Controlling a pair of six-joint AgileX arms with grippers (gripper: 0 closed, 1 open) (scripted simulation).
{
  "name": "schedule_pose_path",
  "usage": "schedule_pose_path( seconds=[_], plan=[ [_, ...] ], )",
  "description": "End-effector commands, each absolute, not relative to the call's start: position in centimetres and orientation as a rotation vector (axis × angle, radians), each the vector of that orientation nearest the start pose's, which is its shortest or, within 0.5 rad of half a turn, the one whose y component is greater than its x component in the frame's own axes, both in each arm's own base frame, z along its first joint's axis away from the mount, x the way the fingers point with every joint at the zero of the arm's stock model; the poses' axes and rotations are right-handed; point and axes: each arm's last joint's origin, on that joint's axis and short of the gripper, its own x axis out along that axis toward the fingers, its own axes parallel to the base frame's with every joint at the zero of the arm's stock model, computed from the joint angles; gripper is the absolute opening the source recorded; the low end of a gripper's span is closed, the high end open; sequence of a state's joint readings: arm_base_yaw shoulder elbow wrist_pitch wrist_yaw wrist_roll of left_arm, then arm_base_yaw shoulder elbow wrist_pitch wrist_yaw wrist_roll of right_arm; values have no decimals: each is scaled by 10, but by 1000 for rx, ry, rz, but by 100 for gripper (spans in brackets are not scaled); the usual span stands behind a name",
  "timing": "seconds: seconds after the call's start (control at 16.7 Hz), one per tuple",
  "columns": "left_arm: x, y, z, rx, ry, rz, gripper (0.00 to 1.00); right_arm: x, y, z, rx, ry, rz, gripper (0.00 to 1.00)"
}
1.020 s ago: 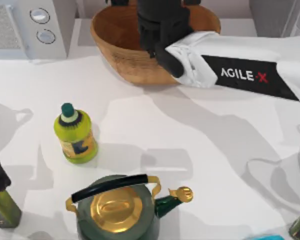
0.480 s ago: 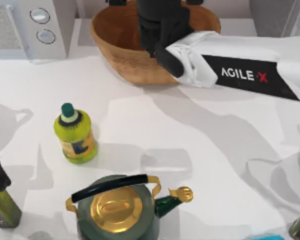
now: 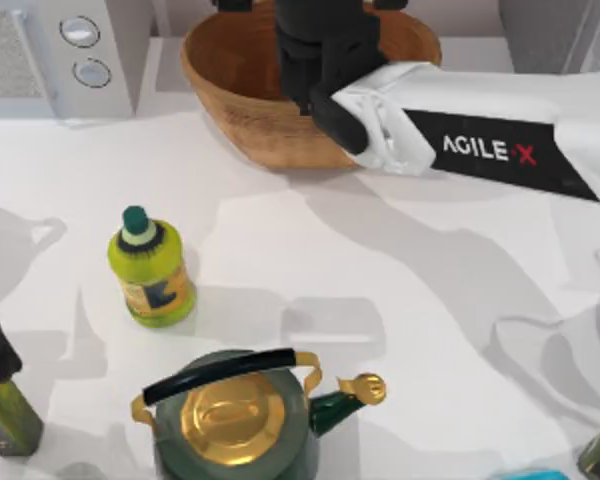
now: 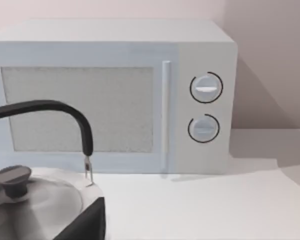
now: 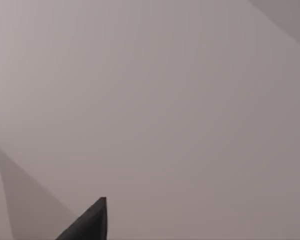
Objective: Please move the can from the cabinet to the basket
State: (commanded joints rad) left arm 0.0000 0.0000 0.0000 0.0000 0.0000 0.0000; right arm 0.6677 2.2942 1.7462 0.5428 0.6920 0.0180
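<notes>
Top view: right gripper [image 3: 320,45] (black) hangs over basket [image 3: 250,125].

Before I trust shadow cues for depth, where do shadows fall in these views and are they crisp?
Top view: soft-edged grey shadows of the right arm and kettle spread across the table. Left wrist view: a faint shadow under the microwave. Right wrist view: a plain wall with two diagonal-edged shadows.
</notes>
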Motion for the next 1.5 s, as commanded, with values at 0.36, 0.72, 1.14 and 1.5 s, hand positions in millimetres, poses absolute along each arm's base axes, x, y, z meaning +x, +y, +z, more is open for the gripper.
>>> schedule_pose_path(
  seconds=[0.36, 0.72, 1.14, 1.5],
  plan=[
    [106, -1, 160, 0, 0, 0, 100, 427, 320, 221, 5, -3, 2, 100],
    [106, -1, 160, 0, 0, 0, 100, 426, 321, 221, 5, -3, 4, 100],
    [106, -1, 160, 0, 0, 0, 100, 414, 271, 322, 73, -123, 36, 100],
    [106, -1, 160, 0, 0, 0, 100, 330, 151, 458, 146, -347, 28, 100]
  ],
)
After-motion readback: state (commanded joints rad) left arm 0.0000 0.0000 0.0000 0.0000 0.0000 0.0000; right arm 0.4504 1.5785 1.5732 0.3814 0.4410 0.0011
